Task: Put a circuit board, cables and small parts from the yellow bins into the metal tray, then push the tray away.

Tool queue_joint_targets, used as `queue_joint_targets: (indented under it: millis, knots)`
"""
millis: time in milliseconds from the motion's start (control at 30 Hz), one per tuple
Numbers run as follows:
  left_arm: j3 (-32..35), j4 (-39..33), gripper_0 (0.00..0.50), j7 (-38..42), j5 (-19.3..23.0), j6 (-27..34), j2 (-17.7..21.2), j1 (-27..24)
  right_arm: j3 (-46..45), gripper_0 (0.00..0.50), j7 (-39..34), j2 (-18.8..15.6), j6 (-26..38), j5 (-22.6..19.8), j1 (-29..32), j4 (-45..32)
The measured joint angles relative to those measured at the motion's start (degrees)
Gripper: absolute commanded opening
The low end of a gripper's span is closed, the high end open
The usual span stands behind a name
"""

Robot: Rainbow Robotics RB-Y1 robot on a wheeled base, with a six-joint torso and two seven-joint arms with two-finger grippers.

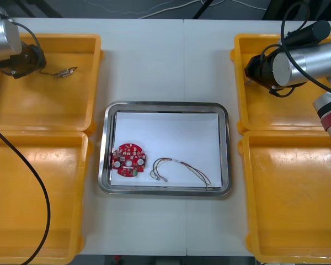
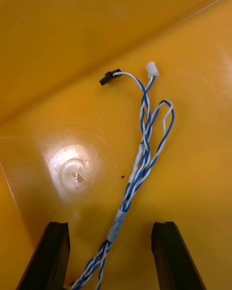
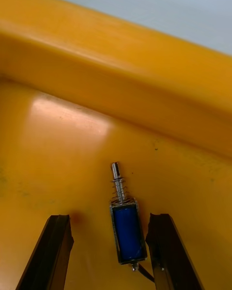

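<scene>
In the front view, the shiny rectangular metal tray sits mid-frame on the light bench. It already holds the round red circuit board at its lower left and a thin red and yellow cable beside it. We judge the loading as partly done, with 2 picks being lined up at once.

At the upper left of the frame, the left arm's silver link reaches in from the corner, its dark wrist angled down into the upper-left yellow plastic bin. In the left wrist view, the left end effector stands wide, gripping nothing. A small metal part with a blue body and a sprung pin lies on the bin floor between its 2 fingers, close to the bin wall. We read that straddling pose as set up for closing across the part's narrow sides.

At the upper right, the right arm's silver cylinder lies across the upper-right yellow bin, wrist pointing toward the bin's inner wall. The right end effector is also spread wide and empty. The twisted blue and white cable runs along the bin floor between its fingers, so a straight descent should catch the strand.
</scene>
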Motion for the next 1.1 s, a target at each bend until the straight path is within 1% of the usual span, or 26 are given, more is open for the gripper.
queue_joint_targets:
  millis: [33, 67, 100, 133, 200, 233, 300, 333, 367, 400, 733, 1000, 1100]
  knots:
    - [0.0, 0.0, 0.460, 0.0, 0.0, 0.0, 0.0, 0.1, 0.0, 0.500, 0.0, 0.0, -0.2, 0.0, 0.0, 0.1]
    - [0.0, 0.0, 0.435, 0.0, 0.0, 0.0, 0.0, 0.3, 0.0, 0.500, 0.0, 0.0, -0.3, 0.0, 0.0, 0.1]
    - [0.0, 0.0, 0.430, 0.0, -0.1, 0.0, 0.0, 0.4, 0.0, 0.500, 0.0, 0.0, -0.3, 0.0, 0.0, 0.1]
    - [0.0, 0.0, 0.406, 0.0, -0.1, 0.0, 0.0, 0.5, 0.0, 0.500, 0.0, 0.1, -0.3, 0.0, 0.0, 0.1]
    - [0.0, 0.0, 0.324, 0.0, -0.2, 0.0, 0.0, 0.6, 0.0, 0.500, 0.0, 0.1, -0.4, 0.0, -0.1, 0.1]
    - [0.0, 0.0, 0.254, 0.0, -0.3, 0.0, 0.0, 0.6, 0.0, 0.500, 0.0, 0.1, -0.4, 0.0, -0.1, 0.1]
    - [0.0, 0.0, 0.091, 0.0, -0.3, 0.0, 0.0, 0.7, 0.0, 0.500, 0.0, 0.1, -0.4, 0.0, -0.1, 0.1]
    - [0.0, 0.0, 0.062, 0.0, -0.3, 0.0, 0.0, 0.7, 0.0, 0.500, 0.0, 0.1, -0.4, 0.0, -0.1, 0.2]
    - [0.0, 0.0, 0.008, -0.1, -0.3, 0.0, 0.0, 0.7, 0.0, 0.500, 0.0, 0.1, -0.4, 0.0, -0.1, 0.2]
    - [0.0, 0.0, 0.000, -0.1, -0.3, 0.0, 0.0, 0.7, 0.0, 0.500, 0.0, 0.1, -0.4, 0.0, -0.1, 0.2]
    - [0.0, -0.2, 0.000, -0.1, -0.3, 0.5, 0.0, 0.7, 0.0, 0.500, 0.0, 0.2, -1.2, 1.0, -0.1, 0.3]
    - [0.0, -3.1, 0.000, -0.2, -0.3, 7.8, 0.0, 0.9, 0.1, 0.500, 0.0, 0.4, -3.1, 1.5, -0.9, 2.8]
    - [0.4, -6.0, 0.000, -0.2, -0.3, 10.9, 0.0, 1.8, 0.8, 0.500, 0.0, 0.4, -3.1, 1.7, -1.5, 3.6]
